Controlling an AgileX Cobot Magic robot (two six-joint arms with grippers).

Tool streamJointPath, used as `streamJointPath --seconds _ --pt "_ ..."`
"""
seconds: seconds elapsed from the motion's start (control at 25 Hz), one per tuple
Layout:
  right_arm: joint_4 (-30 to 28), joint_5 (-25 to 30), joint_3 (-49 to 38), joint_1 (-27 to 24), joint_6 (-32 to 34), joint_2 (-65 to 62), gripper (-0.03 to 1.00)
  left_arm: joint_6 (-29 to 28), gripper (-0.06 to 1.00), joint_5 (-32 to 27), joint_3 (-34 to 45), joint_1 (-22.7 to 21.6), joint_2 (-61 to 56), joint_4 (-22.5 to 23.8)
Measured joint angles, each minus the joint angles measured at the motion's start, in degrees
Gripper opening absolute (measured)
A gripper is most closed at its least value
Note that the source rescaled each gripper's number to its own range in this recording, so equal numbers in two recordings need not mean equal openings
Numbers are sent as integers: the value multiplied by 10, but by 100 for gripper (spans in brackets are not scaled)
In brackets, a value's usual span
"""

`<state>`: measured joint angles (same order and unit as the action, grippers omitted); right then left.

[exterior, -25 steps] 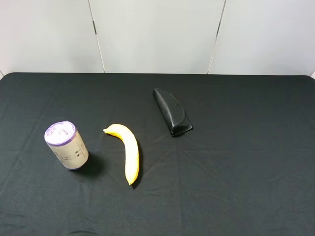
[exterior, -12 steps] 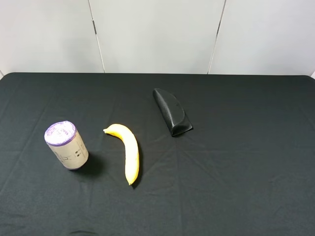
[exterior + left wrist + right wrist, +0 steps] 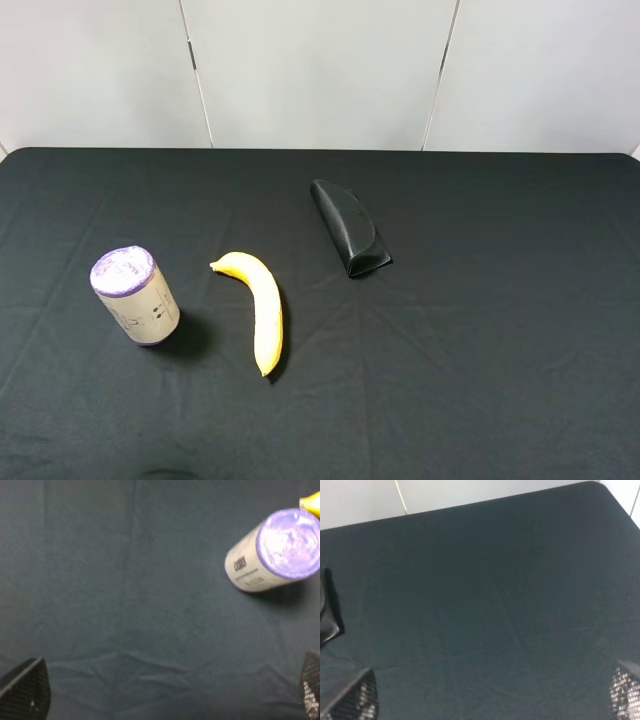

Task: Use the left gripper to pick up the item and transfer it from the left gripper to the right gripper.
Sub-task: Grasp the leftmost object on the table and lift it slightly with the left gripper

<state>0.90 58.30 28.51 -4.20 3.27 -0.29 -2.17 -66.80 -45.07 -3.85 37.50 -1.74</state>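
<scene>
The item, a small off-white canister [image 3: 135, 295] with a purple top, stands upright on the black tablecloth at the left. It also shows in the left wrist view [image 3: 272, 550], some way ahead of the fingers and off to one side. My left gripper [image 3: 167, 695] is open and empty; only its two fingertips [image 3: 25, 692] show, far apart. My right gripper [image 3: 489, 695] is open and empty over bare cloth; its fingertips [image 3: 352, 697] show at the frame's corners. Neither arm appears in the exterior view.
A yellow banana [image 3: 262, 310] lies just right of the canister; its tip shows in the left wrist view [image 3: 312, 502]. A black glossy wedge-shaped case [image 3: 350, 228] lies behind it near the middle, partly visible in the right wrist view [image 3: 327, 615]. A white wall [image 3: 320, 70] backs the table.
</scene>
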Motion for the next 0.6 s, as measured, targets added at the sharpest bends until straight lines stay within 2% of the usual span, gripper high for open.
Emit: streamJointPath --seconds 0.48,0.6 --pt "0 -1 0 0 0 0 100 -5 100 4 0 94 205 -6" --pt "0 -1 0 0 0 0 100 -15 100 24 0 122 242 -6"
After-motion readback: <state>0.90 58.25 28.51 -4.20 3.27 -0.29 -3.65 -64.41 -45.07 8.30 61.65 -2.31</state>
